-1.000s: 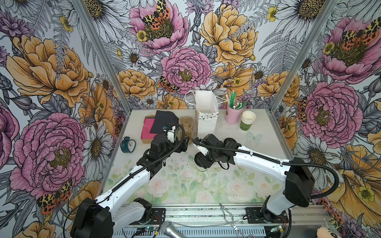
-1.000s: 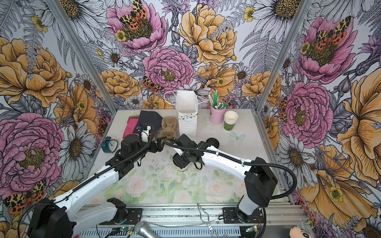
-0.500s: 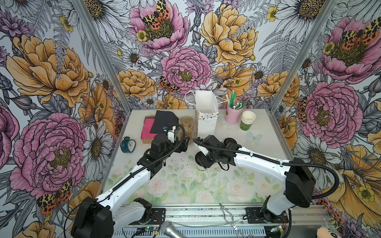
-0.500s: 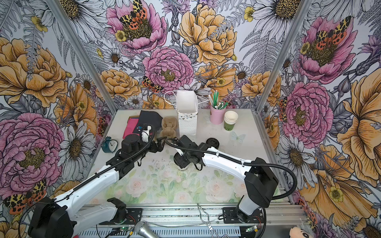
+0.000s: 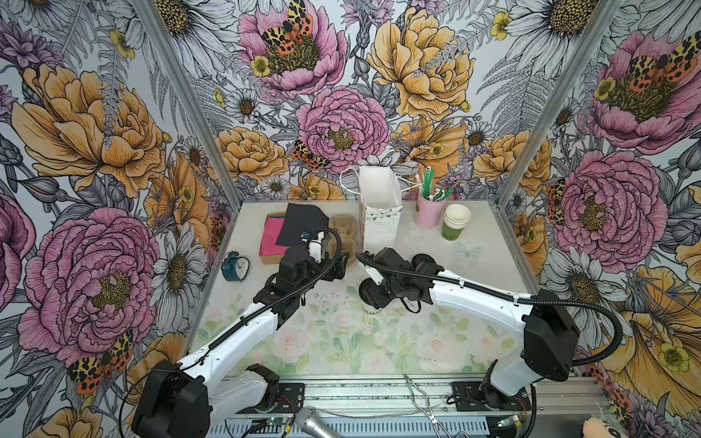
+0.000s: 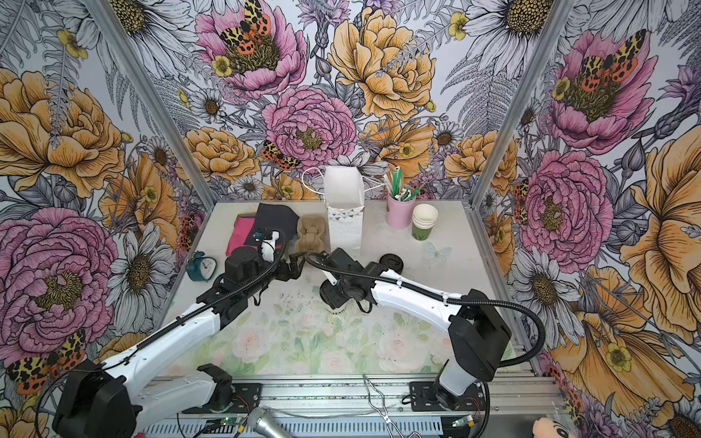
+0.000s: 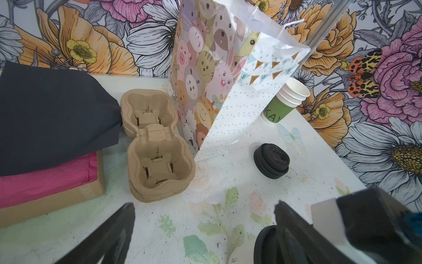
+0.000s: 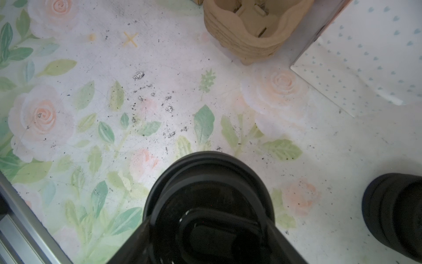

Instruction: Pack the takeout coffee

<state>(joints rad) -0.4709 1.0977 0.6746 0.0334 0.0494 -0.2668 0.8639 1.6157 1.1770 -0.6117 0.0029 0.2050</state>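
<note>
From where I stand, the takeout coffee, a small whitish paper cup with dark lettering and a round black plastic lid, stands upright on the flower-printed tabletop, near the middle and in front of the tall white paper gift bag printed with cartoon animals. The right gripper is over it from above. Its jaws sit against either side of the lid's rim, so it looks to be clasping the cup by the top. The left gripper hangs just beside it, spread wide and empty, facing the brown moulded-pulp cup carrier that sits against the bag's foot.

I judge the cup light but delicate. The paper wall will dent under a hard squeeze, and the smooth plastic lid could slip or pop off if it bears the whole load. The stiffest part is the rolled rim just under the lid, so a hold there, or lower on the wall with gentle pressure, seems safest. It has to stay upright all the way, since I cannot see whether it is full. A stack of loose black lids lies nearby and should not be mistaken for it.
</note>
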